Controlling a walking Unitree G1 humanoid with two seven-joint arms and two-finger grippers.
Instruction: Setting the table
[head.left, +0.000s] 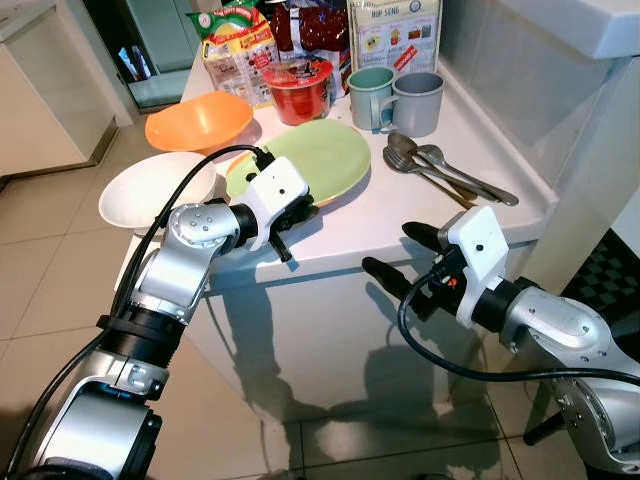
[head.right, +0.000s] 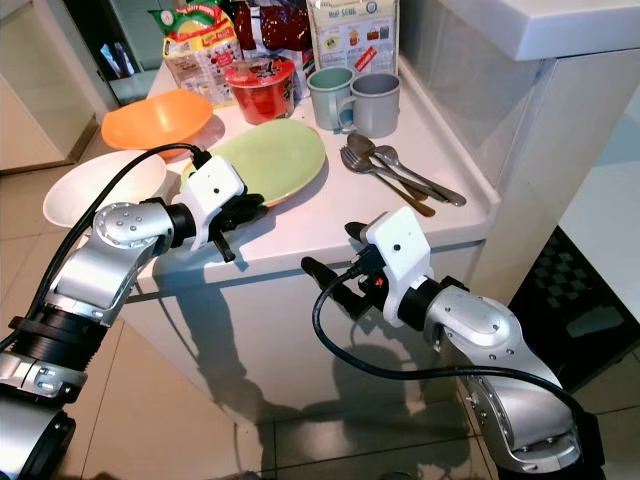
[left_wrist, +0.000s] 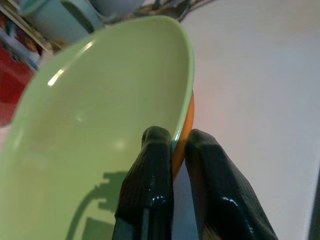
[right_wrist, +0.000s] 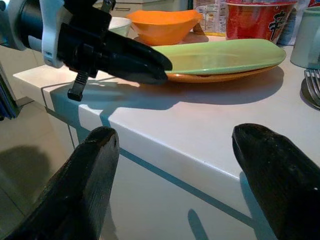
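A green plate (head.left: 320, 160) lies on a white table (head.left: 400, 215), stacked on an orange plate (right_wrist: 215, 77) whose rim shows beneath it. My left gripper (left_wrist: 179, 137) is shut on the near rim of the green plate, one finger on top and one below, with the orange rim between them. In front of the table's front edge and right of the plate, my right gripper (head.left: 395, 252) hangs open and holds nothing. In the right wrist view its fingertips (right_wrist: 100, 145) point at the table edge and the left gripper (right_wrist: 145, 62).
An orange bowl (head.left: 198, 122) and a white bowl (head.left: 155, 190) sit left of the plates. Behind the plates are a red noodle cup (head.left: 298, 88), two mugs (head.left: 372, 95) and food packets. Spoons and forks (head.left: 440, 170) lie right of the plates. A wall borders the table's right side.
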